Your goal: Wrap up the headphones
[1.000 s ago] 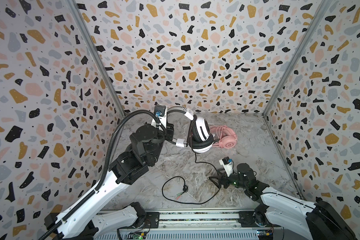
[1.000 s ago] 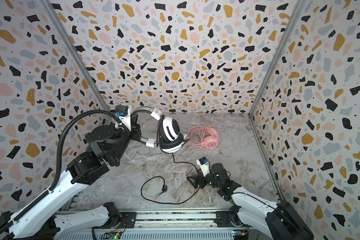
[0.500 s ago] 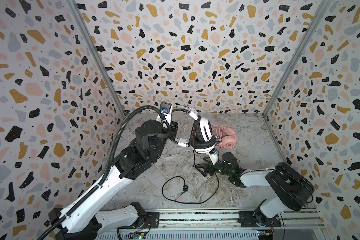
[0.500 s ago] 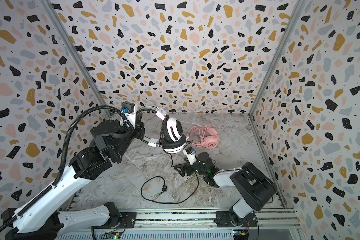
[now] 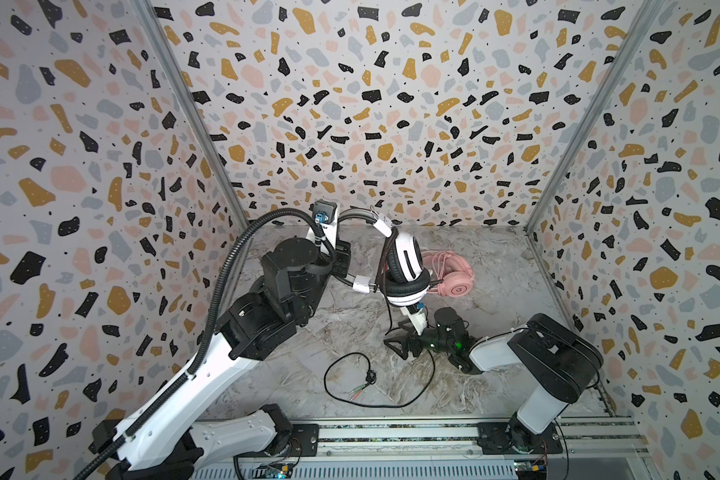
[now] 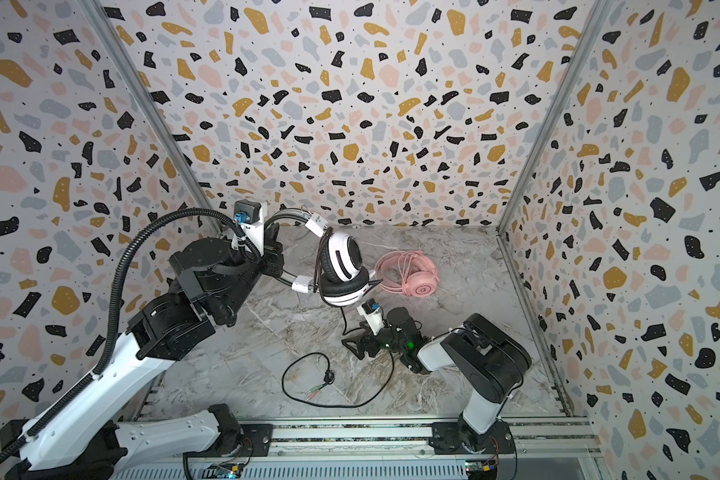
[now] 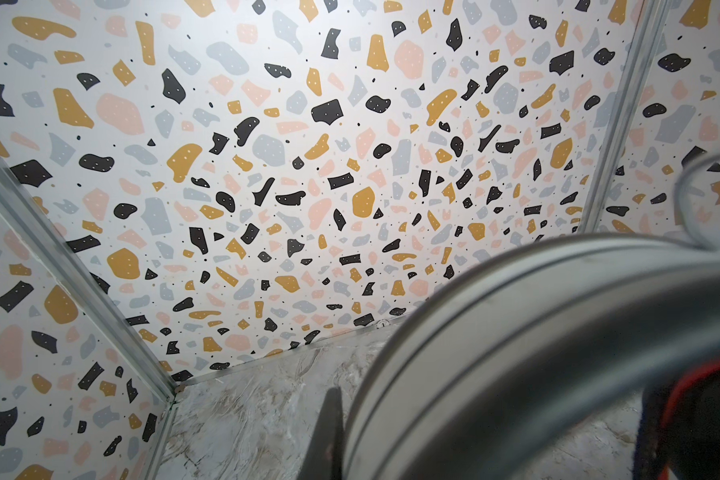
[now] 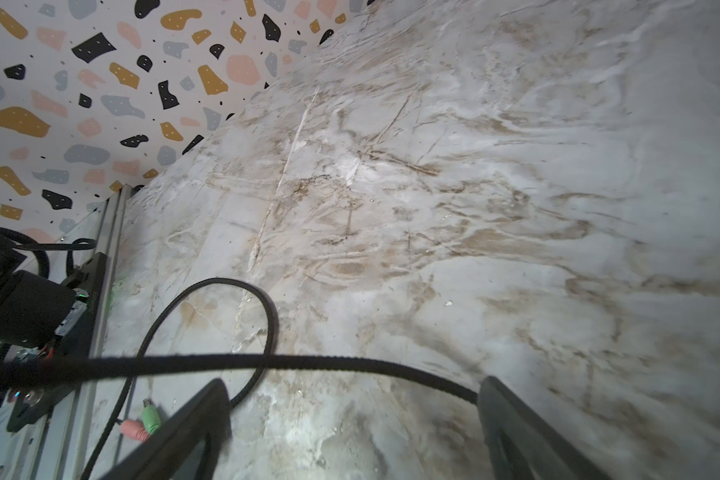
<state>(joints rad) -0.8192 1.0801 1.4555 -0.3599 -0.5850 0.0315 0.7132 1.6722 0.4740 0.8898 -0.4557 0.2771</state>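
White left arm (image 5: 192,399) stretched up in both top views, left jaws clamped on white-and-black headphones (image 5: 406,270), held above marbled surface (image 5: 516,266); pink headphones (image 5: 454,274) lie behind on it | left wrist: blurred headband (image 7: 558,332), speckled walls (image 7: 308,166) | right wrist: right jaws apart, low, black cable (image 8: 308,360) crossing the gap at their tips

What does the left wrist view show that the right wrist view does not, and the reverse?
Left wrist only: the white-and-black headset, just its blurred headband, very close. Right wrist only: the black cable running across the gap of the open right tool, and its pink and green plugs. Both: the marble table and the speckled wall.
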